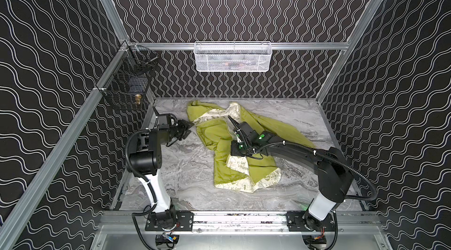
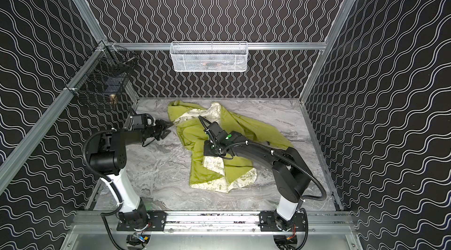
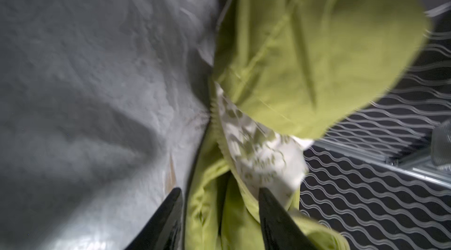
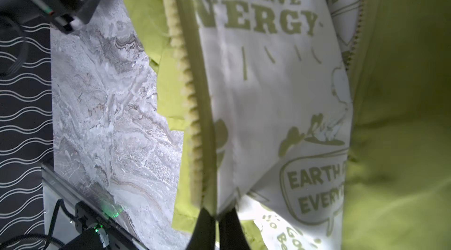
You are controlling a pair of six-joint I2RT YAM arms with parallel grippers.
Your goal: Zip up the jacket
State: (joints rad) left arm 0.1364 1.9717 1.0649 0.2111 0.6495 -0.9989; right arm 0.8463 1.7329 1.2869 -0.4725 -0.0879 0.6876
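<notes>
The lime-green jacket [image 1: 268, 124] [image 2: 246, 124] lies crumpled and unzipped on the marble table, cream printed lining turned out in places. My right gripper [image 4: 214, 214] is shut on the front edge next to a pale row of zipper teeth [image 4: 188, 90] and holds it lifted. The other zipper row [image 4: 357, 29] runs beside the lining [image 4: 268, 90]. In both top views that gripper [image 1: 235, 150] [image 2: 210, 148] sits over the jacket's middle. My left gripper [image 3: 219, 191] [image 1: 188, 128] stands open at the jacket's left edge near the hood [image 3: 317, 41], green fabric between its fingers.
A white mesh basket [image 1: 233, 57] hangs on the back wall and a black wire basket [image 1: 127, 83] on the left wall. Bare marble table [image 1: 190, 163] lies left of the jacket. Patterned walls enclose three sides; a metal rail [image 1: 244, 219] runs along the front.
</notes>
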